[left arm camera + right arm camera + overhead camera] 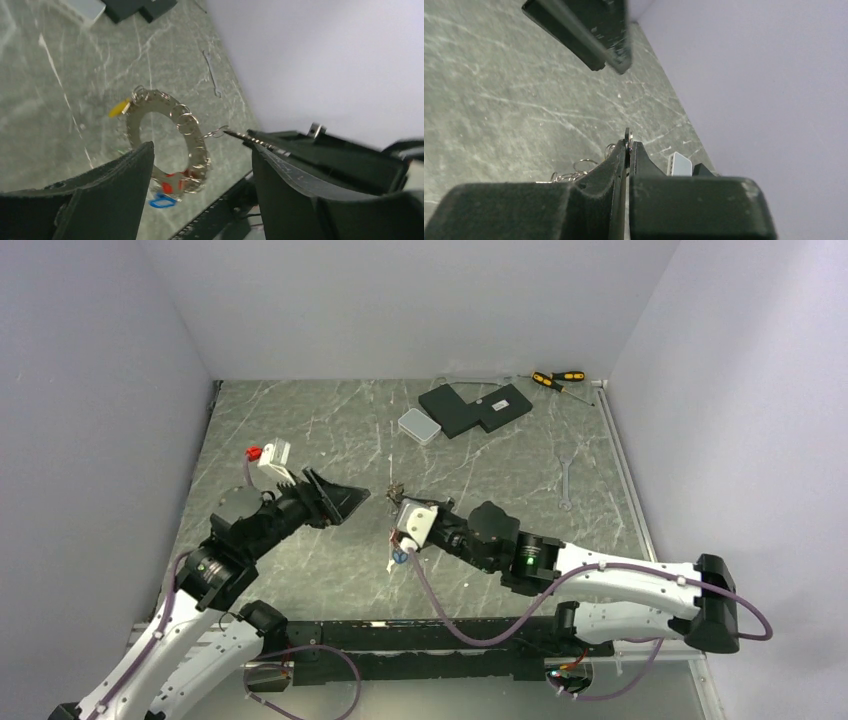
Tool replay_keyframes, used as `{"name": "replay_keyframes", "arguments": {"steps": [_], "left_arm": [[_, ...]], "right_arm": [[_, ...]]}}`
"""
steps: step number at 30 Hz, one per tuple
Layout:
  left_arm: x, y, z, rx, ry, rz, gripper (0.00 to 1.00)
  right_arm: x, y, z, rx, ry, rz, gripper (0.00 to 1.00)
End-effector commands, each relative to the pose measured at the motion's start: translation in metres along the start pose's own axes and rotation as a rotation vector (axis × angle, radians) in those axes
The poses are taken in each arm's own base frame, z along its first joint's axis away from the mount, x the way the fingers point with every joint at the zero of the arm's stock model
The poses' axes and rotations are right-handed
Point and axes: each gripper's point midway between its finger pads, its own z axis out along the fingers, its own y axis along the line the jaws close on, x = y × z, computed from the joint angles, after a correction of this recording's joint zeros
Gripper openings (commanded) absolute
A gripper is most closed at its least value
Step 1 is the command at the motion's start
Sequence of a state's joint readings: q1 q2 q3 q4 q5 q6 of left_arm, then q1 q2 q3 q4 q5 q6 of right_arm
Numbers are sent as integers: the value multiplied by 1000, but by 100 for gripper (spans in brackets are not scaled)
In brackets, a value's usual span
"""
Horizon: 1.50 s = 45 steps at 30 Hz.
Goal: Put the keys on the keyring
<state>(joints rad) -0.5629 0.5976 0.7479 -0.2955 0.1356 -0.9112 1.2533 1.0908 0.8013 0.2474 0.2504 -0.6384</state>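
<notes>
The keyring (131,131), a wide flat silver ring with several small split rings round its rim, stands upright above the table. Keys with yellow (119,107), red (170,184) and blue (160,201) tags hang on it. My right gripper (629,145) is shut on one of the small split rings, which pokes out past the fingertips. In the top view the right gripper (398,504) holds the keyring (393,491) at mid table. My left gripper (202,150) is open and empty, with the keyring just ahead of its tips. It also shows in the top view (360,497).
A silver wrench (566,483) lies at the right. Black blocks (475,408), a small white box (419,425) and two screwdrivers (557,379) sit at the back. Walls close in the left, back and right sides. The left finger (589,30) hangs over the right wrist view.
</notes>
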Motion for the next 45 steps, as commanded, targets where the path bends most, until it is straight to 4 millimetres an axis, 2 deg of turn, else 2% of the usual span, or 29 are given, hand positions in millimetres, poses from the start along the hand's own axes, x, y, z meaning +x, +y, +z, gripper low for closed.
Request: {"name": "replay_keyframes", "arguments": {"steps": [1,3,5,8,11,18,28,32,38,45], "left_arm": [[-18,-41,-17,219,-44,488,74],[-8,-54,-25,334,-8,645,66],[7,-69,-33,482,36,760,63],[33,-86,-44,707,130,848,61],[40,-93,-45,788,169,885,54],[36,-101,-44,844,142,951,43],[36,-102,-37,852,154,944,31],[40,-97,-35,848,185,942,32],[44,-86,-29,799,209,933,40],[43,-79,-22,765,199,931,40]], "right_arm": [[-62,-35,-20,25,-150,113,0],[-73,-37,-28,3,-184,140,0],[-83,-39,-35,-21,-211,168,0],[-99,-41,-44,-58,-247,202,0],[-111,-39,-53,-100,-284,223,0],[-126,-36,-64,-160,-329,242,0],[-129,-36,-60,-165,-331,254,0],[-129,-40,-57,-141,-328,258,0],[-133,-45,-56,-120,-337,266,0],[-137,-47,-55,-121,-341,270,0]]}}
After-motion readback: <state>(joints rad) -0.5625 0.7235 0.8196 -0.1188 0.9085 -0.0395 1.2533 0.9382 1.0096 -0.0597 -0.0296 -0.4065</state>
